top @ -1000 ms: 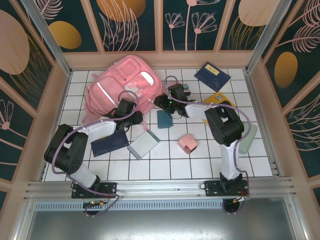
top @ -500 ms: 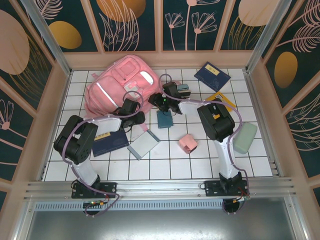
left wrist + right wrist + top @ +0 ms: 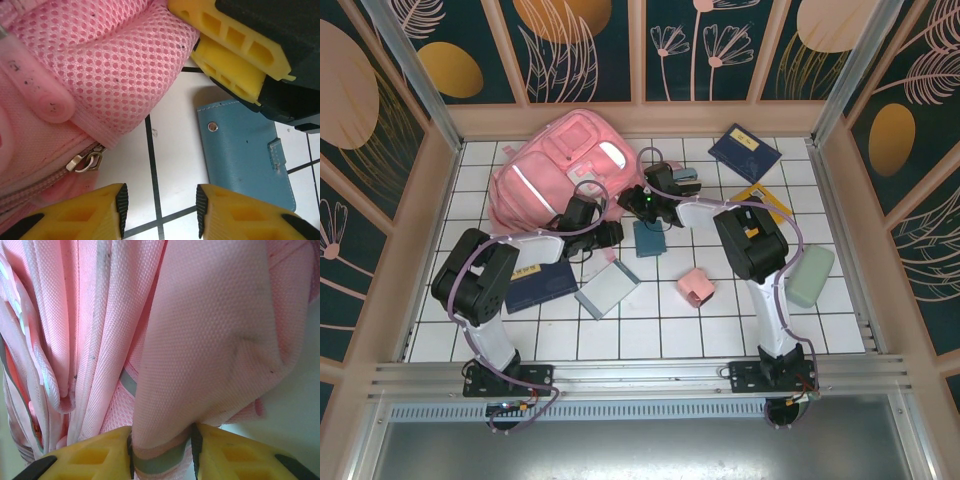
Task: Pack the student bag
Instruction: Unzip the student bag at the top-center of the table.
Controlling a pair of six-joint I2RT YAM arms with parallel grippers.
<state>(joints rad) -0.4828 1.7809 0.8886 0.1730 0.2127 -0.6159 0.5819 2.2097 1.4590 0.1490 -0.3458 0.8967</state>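
Student bag (image 3: pixel 555 170) lies at the far left of the white-tiled table (image 3: pixel 650 335), near the back wall. Both arms reach to its near right corner. The right hand (image 3: pixel 161 450) is part open around a fold of it, perhaps a strap. The left hand (image 3: pixel 160 210) hangs released over bare tile beside a teal wallet (image 3: pixel 245 150).

No legible text or numbers; yellow label (image 3: pixel 749 142) on navy book (image 3: pixel 740 155), right of student bag (image 3: pixel 555 170), too small to read.

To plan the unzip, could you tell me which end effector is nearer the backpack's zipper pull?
Left. The left end effector hangs open just beside the zipper pull; the right end effector is part open around backpack fabric farther off.
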